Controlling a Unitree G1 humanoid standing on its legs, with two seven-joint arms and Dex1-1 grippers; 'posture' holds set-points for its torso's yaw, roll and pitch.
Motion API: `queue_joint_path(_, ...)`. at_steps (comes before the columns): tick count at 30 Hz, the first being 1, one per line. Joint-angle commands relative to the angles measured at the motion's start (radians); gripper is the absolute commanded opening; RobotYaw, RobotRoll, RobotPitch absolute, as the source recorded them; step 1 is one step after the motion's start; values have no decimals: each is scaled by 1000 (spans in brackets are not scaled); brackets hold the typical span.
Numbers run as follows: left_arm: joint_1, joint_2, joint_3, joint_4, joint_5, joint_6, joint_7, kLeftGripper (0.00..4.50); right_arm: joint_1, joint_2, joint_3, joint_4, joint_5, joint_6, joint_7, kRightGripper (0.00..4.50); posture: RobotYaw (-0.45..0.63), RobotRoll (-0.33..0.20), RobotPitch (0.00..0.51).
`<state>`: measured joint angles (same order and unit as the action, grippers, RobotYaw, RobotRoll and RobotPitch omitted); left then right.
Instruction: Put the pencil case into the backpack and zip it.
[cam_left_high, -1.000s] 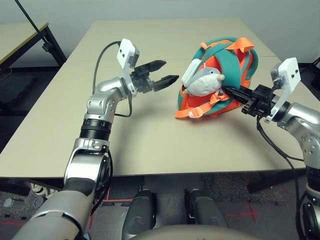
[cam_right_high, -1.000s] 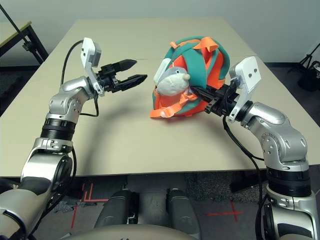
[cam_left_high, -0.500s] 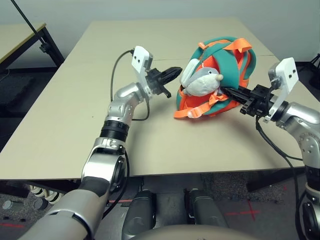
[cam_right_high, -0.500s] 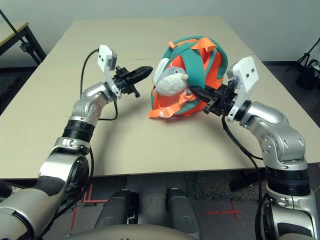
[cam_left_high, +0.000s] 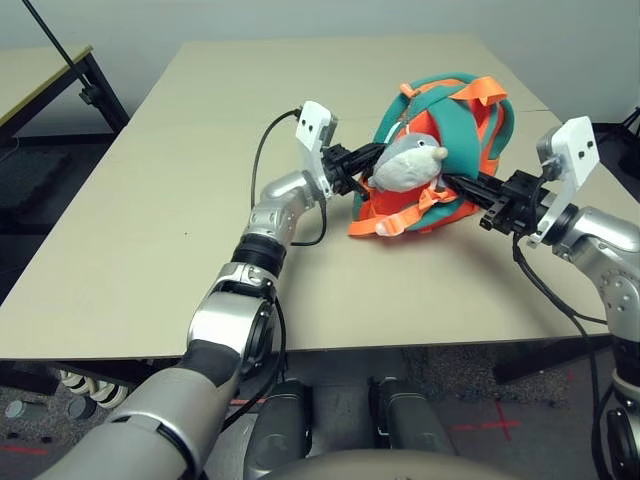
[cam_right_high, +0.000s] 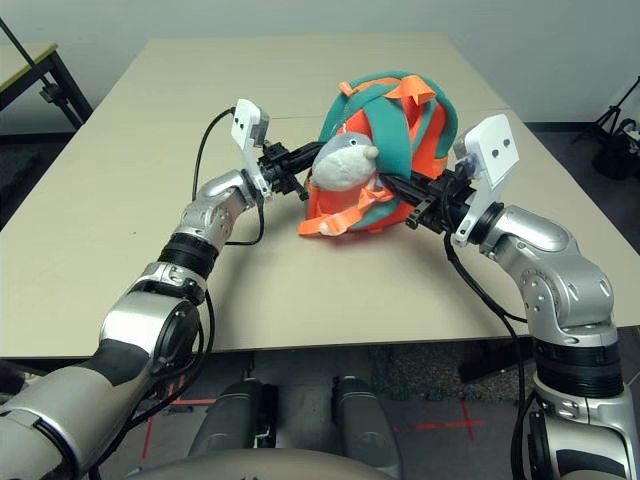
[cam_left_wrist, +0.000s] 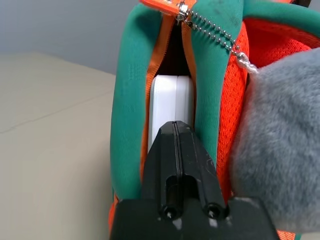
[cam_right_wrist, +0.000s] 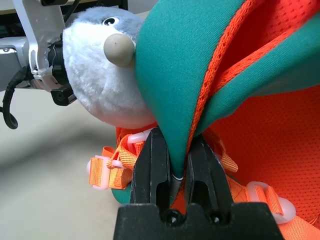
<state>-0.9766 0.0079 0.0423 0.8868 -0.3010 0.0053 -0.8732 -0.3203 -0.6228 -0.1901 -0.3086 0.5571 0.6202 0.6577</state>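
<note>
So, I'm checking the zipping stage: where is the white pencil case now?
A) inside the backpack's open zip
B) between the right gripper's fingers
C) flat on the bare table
A: the left wrist view shows the pencil case between the open zip edges of the backpack.

Before me I see a long, pale surface (cam_left_high: 150, 260), a fine seam running across it. Beyond it I see a plain, pale wall (cam_right_high: 280, 18). To my left stands another table (cam_left_high: 40, 75), light-topped with dark legs. On the floor, I see red tape lines (cam_right_high: 448, 426). Off to my right, I see a black tripod (cam_right_high: 612, 112) near the wall.
</note>
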Motion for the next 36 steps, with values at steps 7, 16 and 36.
queue_joint_path(7,-9,-27,-106,132,164,-61,42,0,7,-3,-11,-21,9,-5,-8,67,-16,0,54)
queue_joint_path(16,34,-29,-102,98,183,-77,57,0,0,0,-3,-4,1,-18,1,67,-14,0,52)
queue_joint_path(36,147,315,-82,-712,-180,501,-244,4500,-9,-7,33,44,-41,-48,29,67,15,0,58)
